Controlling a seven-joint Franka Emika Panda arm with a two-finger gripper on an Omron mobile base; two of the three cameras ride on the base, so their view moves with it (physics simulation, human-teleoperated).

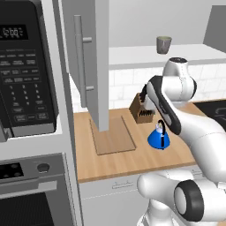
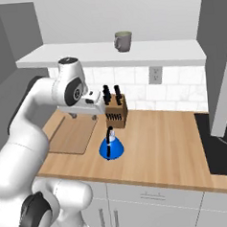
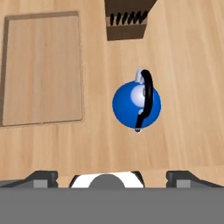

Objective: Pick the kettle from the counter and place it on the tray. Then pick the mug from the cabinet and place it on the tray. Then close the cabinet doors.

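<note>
Two finger tips sit wide apart at the bottom of my hand view, so my gripper (image 3: 111, 178) is open and holding nothing. I'm looking straight down at the kettle (image 3: 136, 103), blue dome with black arched handle, standing upright on the counter (image 3: 188, 87) right below the hand, not touched. Tray (image 3: 41, 68) lies flat on the counter beside the kettle, a strip of bare wood between them, nothing on it. Knife block (image 3: 127, 19) stands just past the kettle, near but apart.

From the left base view the kettle (image 1: 159, 137) is in front of the knife block (image 1: 142, 108), tray (image 1: 112, 136) to its left under the open cabinet door (image 1: 90, 62) with its silver bar handle. Arm bends over the kettle and leaves it in full view there. Mug (image 1: 163, 44) stands upright on the white cabinet shelf (image 1: 145, 55), well above the counter. Microwave (image 1: 24, 66) and oven (image 1: 31, 194) column fill the left side.

Right base view: hand hangs above the counter, a bit left of and higher than the kettle (image 2: 111, 147); mug (image 2: 123, 41) on the shelf, cooktop (image 2: 221, 144) at far right.
</note>
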